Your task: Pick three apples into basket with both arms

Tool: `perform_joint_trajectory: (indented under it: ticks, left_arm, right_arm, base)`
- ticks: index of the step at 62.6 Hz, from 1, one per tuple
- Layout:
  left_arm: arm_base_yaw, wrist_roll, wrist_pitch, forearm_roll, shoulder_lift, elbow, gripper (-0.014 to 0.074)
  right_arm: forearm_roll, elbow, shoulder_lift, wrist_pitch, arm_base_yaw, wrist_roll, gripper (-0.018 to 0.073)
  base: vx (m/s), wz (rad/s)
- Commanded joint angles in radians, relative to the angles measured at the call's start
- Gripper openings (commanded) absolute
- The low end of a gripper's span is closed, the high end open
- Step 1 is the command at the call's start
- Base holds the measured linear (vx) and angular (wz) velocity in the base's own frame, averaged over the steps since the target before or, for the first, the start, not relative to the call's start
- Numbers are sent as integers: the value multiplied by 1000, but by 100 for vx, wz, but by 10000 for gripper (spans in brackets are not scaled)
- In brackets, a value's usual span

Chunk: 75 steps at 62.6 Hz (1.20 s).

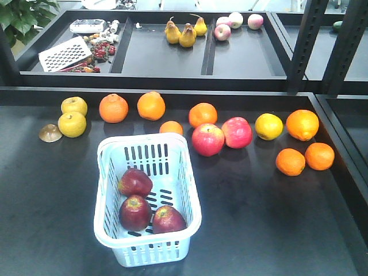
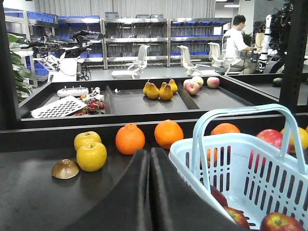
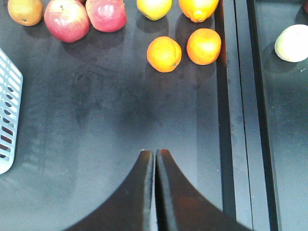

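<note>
Left gripper [image 2: 150, 159] shows jaws pressed together, nothing between them, hanging over the dark worktop [image 1: 259, 218] just beside the basket [image 2: 250, 144], whose pale hoop handle stands upright in the left wrist view. Right gripper [image 3: 155, 161] matches it: jaws pressed flat against each other, empty, above a bare stretch of worktop near the right edge, with a corner of the basket at the far left of its view.

And there they are: three dark red apples in the basket [image 1: 109, 172], which sits toward the near edge of the worktop, left of centre. One apple [image 1: 135, 182] lies toward the middle of the basket floor, a second [image 1: 135, 212] just behind it on the near side, the third [image 1: 168, 219] touching that one at the near right corner.

Out on the worktop, two lighter pinkish apples [image 1: 208, 140] sit side by side just past the basket's far right corner. Oranges [image 1: 113, 108] run in a row along the far edge, two more oranges [image 1: 290, 161] sit near the right edge, and two yellow fruits [image 1: 72, 124] rest at the far left
</note>
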Motion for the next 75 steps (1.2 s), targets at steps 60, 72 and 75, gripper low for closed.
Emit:
perform_joint_trajectory:
  ticks: [60,72,75]
  left_arm:
    - [81,-11,-75,-28,-17,7,-6]
    - [81,-11,-75,-28,-17,7,-6]
    - [81,-11,-75,-28,-17,7,-6]
  right_arm:
    - [-3,-24,-11,-46,-7,-11,-9]
    - [-3,-24,-11,-46,-7,-11,-9]
    - [-3,-24,-11,-46,-7,-11,-9]
  base:
    - [0,0]
    - [0,0]
    - [0,0]
